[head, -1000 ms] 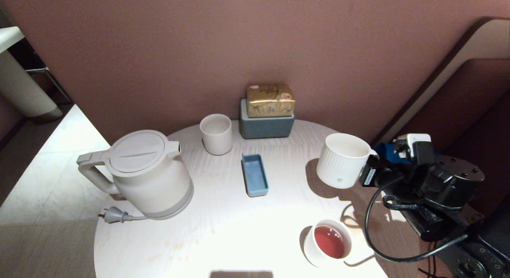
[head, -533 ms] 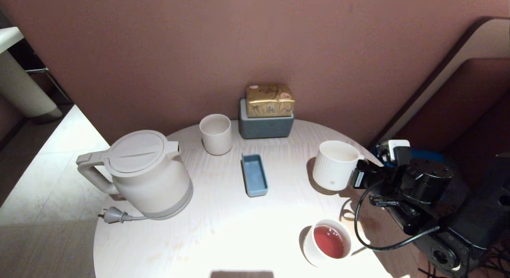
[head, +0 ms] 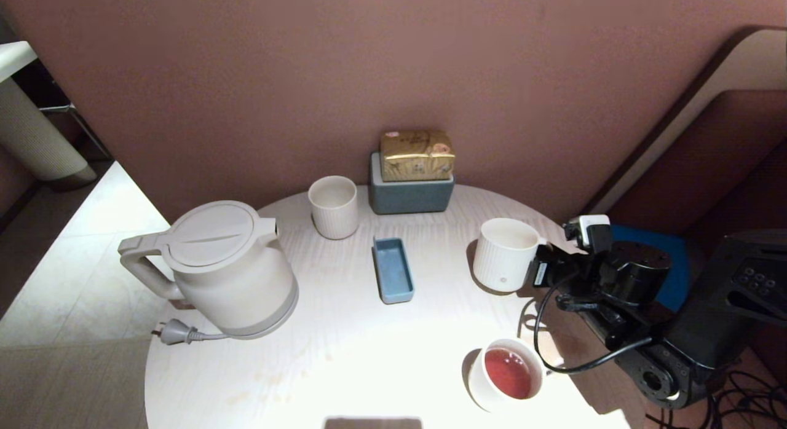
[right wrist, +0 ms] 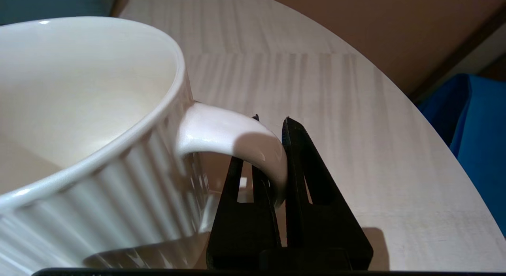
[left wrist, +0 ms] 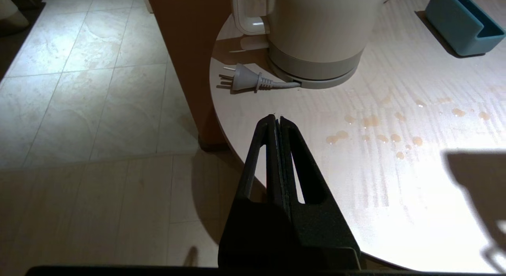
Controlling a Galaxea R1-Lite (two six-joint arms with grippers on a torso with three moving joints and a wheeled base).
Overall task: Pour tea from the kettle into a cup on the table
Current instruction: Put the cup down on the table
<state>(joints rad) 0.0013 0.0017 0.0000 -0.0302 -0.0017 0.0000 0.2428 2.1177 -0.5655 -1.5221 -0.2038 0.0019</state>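
Overhead, round stained table point(head: 344, 355) against brown wall point(head: 246, 78).

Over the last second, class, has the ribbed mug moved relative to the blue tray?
Yes. The ribbed mug, its handle between the right gripper's jaws, has come down and shifted closer to the blue tray.

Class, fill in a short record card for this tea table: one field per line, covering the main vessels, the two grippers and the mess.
kettle: upright, lid closed, unplugged, table's left side
cup: ribbed mug, empty, right side
right gripper: shut on cup's handle
left gripper: shut, empty, near table edge
small cup: holds red tea
spills: pale drops beside kettle
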